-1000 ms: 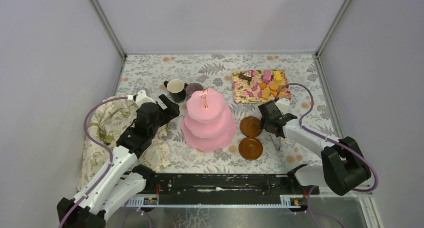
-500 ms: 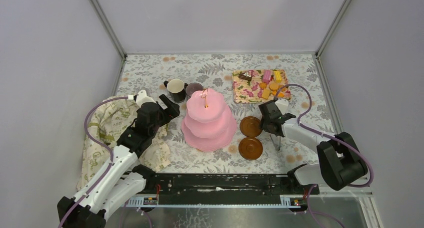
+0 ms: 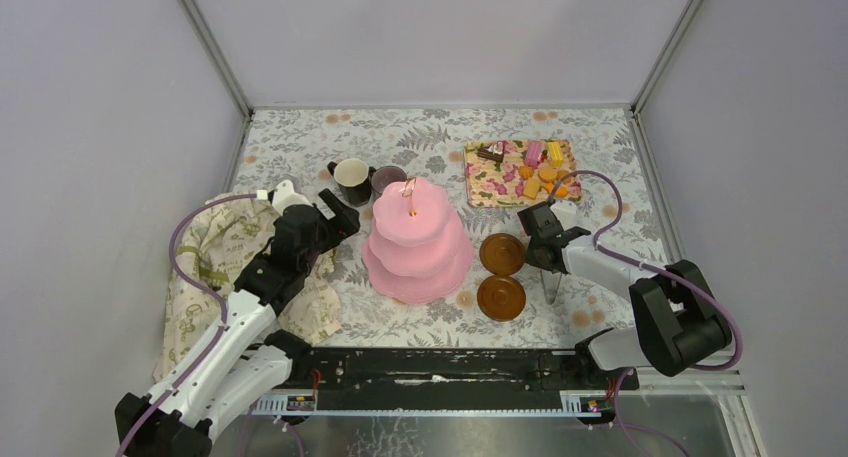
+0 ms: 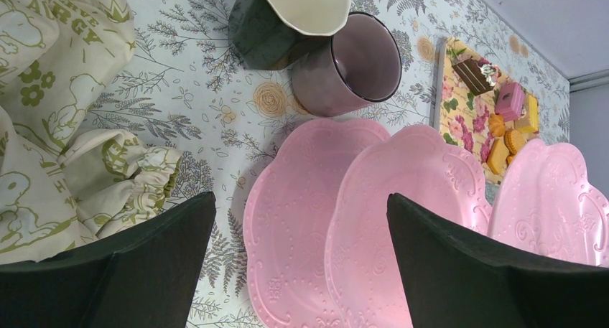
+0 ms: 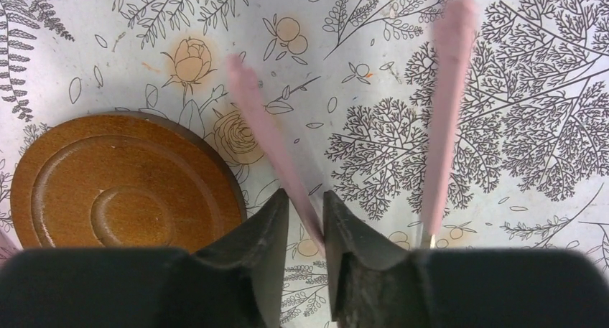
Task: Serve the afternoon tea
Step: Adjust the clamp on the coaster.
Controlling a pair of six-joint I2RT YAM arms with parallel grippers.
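Note:
The pink three-tier cake stand [image 3: 415,242] stands mid-table with bare tiers [image 4: 424,191]. My left gripper [image 3: 343,212] is open just left of it, its jaws wide apart [image 4: 301,197] and holding nothing. Two dark mugs [image 3: 351,180] [image 3: 387,180] sit behind the stand. Two brown saucers [image 3: 501,253] [image 3: 500,297] lie to its right. My right gripper [image 3: 548,267] hovers right of the saucers. Its jaws [image 5: 305,199] pinch one arm of the pink tongs [image 5: 269,134]; the other arm [image 5: 445,113] runs outside the right finger. Sweets [image 3: 540,172] lie at the back right.
The sweets rest on a floral tray [image 3: 490,189] at the back right. A beige leaf-print cloth [image 3: 225,247] is bunched on the left under my left arm. A patterned tablecloth covers the table, and grey walls close in the back and both sides.
My right gripper's jaws have narrowed onto one arm of the tongs, and the right arm's elbow has shifted slightly. The left arm has not moved.

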